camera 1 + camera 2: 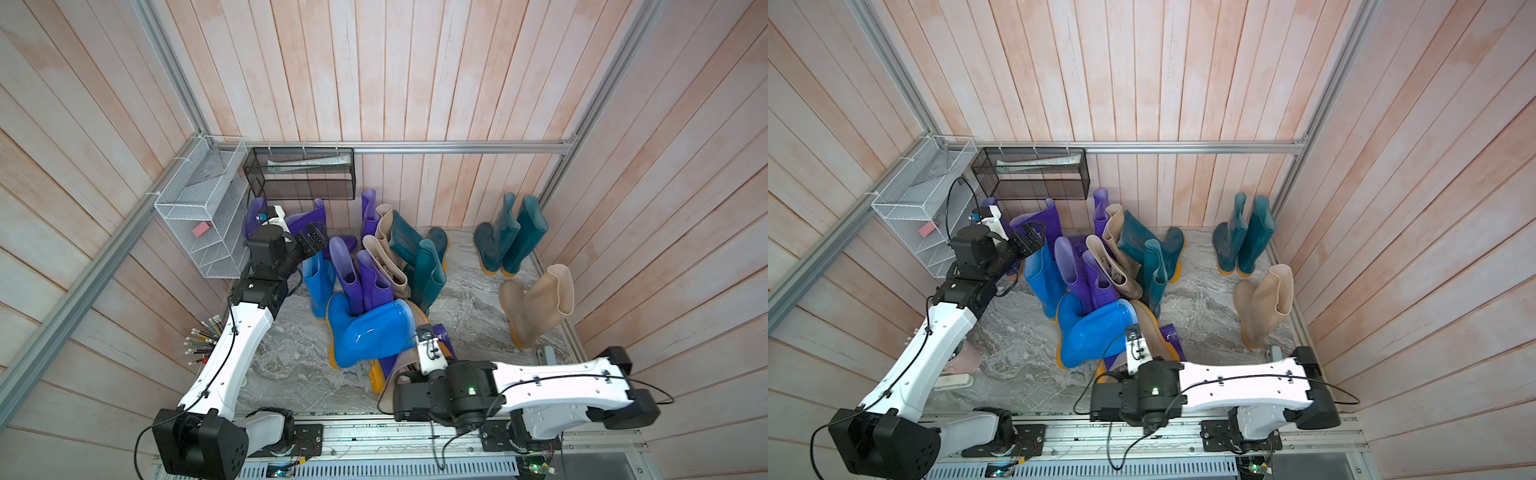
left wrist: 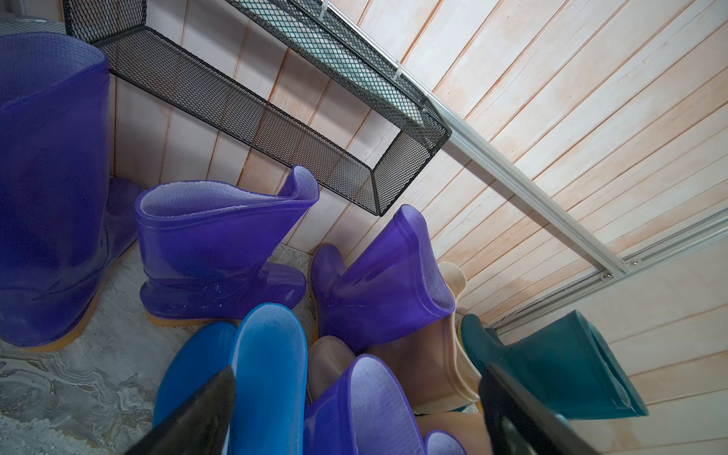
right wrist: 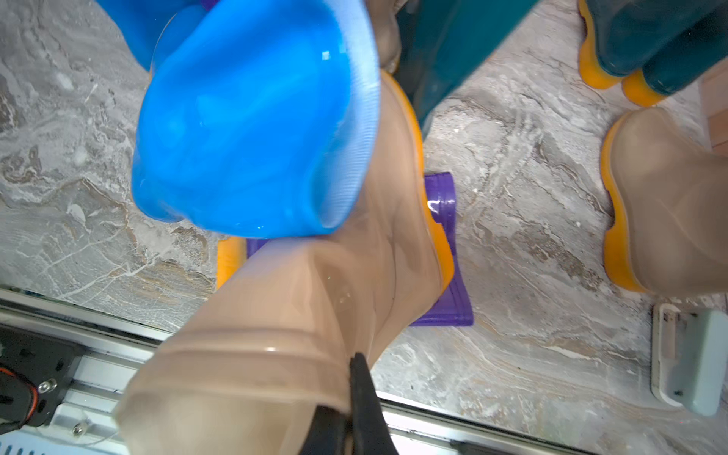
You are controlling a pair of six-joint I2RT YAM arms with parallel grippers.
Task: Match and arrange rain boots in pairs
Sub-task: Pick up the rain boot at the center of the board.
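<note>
The rain boots (image 1: 374, 282) mostly crowd the middle and back left of a marble-patterned floor (image 1: 469, 307), a glossy tangle of purple, blue, beige and teal rubber on orange-yellow soles. Two teal boots (image 1: 509, 239) stand upright together at the back right. One beige one stands alone nearer the front right, apart from the heap.

At the front of the heap a beige boot (image 3: 275, 315) lies tipped over a flat purple boot (image 3: 445, 252), with the wide mouth of a fallen blue boot (image 3: 256, 130) pressed against it. The right gripper (image 3: 346, 413) is pinched tight on that beige boot's top rim.

The left gripper (image 1: 313, 239) hangs over an upright blue boot (image 1: 318, 286) with its jaws spread wide and nothing between them. Purple boots pack in close around it.

A black mesh shelf (image 1: 299, 174) hangs from an aluminium rail (image 1: 457, 147) on the plank wall, just above the corner boots. A white wire rack (image 1: 199, 216) on the left wall holds a pink block (image 1: 202, 228). A bundle of pencils (image 1: 203, 343) sticks out beside the left arm.

A dark print on a leaning beige boot (image 1: 388, 270) in the heap is too small to read.
</note>
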